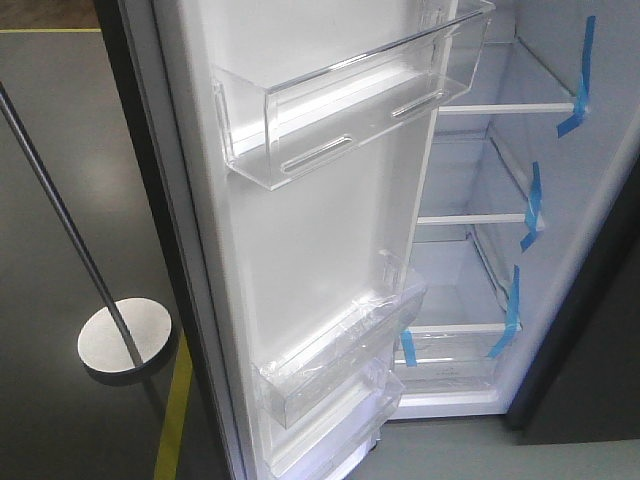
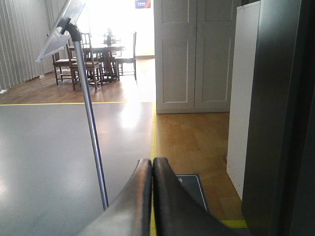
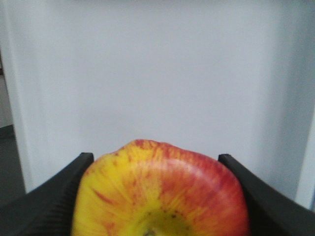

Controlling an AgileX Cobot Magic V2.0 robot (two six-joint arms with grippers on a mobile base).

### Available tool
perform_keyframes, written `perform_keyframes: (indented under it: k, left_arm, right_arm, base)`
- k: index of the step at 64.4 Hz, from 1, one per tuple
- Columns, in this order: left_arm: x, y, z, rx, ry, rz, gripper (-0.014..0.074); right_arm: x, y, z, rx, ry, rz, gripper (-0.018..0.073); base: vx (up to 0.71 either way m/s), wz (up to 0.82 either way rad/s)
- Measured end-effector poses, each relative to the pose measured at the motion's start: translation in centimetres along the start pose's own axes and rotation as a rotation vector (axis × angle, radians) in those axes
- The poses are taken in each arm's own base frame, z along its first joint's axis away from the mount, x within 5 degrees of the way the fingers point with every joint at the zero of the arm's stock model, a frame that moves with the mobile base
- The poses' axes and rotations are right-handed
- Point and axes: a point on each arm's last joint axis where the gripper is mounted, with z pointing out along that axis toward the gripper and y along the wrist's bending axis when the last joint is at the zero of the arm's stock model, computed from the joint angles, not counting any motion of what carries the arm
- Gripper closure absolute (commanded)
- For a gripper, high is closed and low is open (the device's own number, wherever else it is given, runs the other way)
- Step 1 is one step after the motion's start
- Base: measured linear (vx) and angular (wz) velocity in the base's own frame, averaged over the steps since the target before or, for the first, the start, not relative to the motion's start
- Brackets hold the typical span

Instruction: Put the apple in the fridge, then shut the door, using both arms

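Only right wrist view showed apple (image 3: 160, 194), clamped in right gripper (image 3: 155, 160); left gripper (image 2: 152, 167) pinched together, empty. Front view: door (image 1: 310, 240) open, 12 o'clock.

Mock-home lab: fridge (image 1: 610, 170), dining table (image 2: 101, 49), floor tape (image 1: 175, 410).
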Motion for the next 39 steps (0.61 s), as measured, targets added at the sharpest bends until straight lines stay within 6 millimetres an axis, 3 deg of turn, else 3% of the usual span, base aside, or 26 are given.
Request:
perform_keyframes:
  k: [12, 21, 33, 39]
  left_arm:
    - [0.0, 0.0, 0.0, 0.0, 0.0, 0.0, 0.0603]
    - [0.0, 0.0, 0.0, 0.0, 0.0, 0.0, 0.0603]
    - [0.0, 0.0, 0.0, 0.0, 0.0, 0.0, 0.0603]
    - [0.0, 0.0, 0.0, 0.0, 0.0, 0.0, 0.0603]
  right_arm:
    - [1.6, -3.8, 5.2, -0.051, 0.036, 0.024, 0.0561]
    - [4.5, -6.5, 8.7, -0.083, 0.108, 0.068, 0.0547]
    - [7.9, -8.0, 10.8, -0.119, 0.202, 0.107, 0.047]
    - [8.3, -8.2, 11.0, -0.121, 0.217, 0.107, 0.0388]
  base:
    - [0.0, 0.0]
    - [0.0, 0.0]
    - [0.0, 0.0]
    - [0.0, 0.0]
